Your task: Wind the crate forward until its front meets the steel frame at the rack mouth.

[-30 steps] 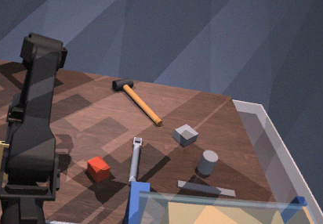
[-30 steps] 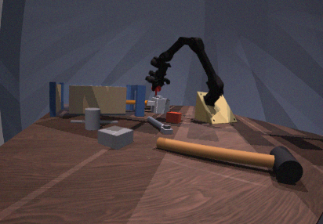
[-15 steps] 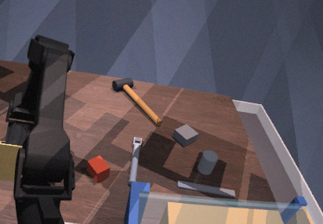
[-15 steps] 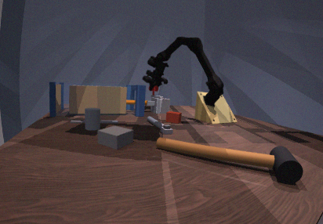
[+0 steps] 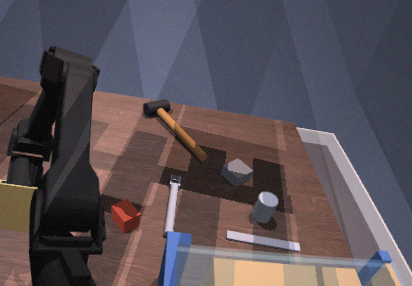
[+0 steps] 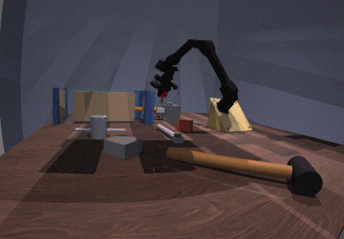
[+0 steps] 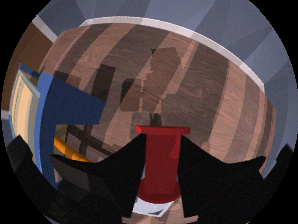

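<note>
My gripper [image 7: 160,135] [image 6: 162,92] is shut on the upright red grip of the winch handle [image 7: 163,172] [image 6: 162,94]. A pale piece shows below the grip in the wrist view. The grey winch [image 6: 172,113] stands just below and beside the gripper in the exterior view. Whether the key sits in the winch hole cannot be told. The guard cubby has blue posts [image 5: 176,255] [image 6: 149,108] [image 7: 46,112] and a clear panel. An orange strap or bar [image 6: 139,109] [image 7: 71,150] runs out from it. The crate and steel frame cannot be made out clearly.
A red block [image 5: 125,216] [image 6: 185,124], a wrench [image 5: 171,207] [image 6: 168,132], a hammer [image 5: 180,134] [image 6: 236,164], a grey block [image 5: 236,173] [image 6: 123,147], a grey cylinder [image 5: 265,207] [image 6: 98,127] and a flat bar [image 5: 263,241] lie about. A yellow wedge [image 6: 228,119] is near the arm's base.
</note>
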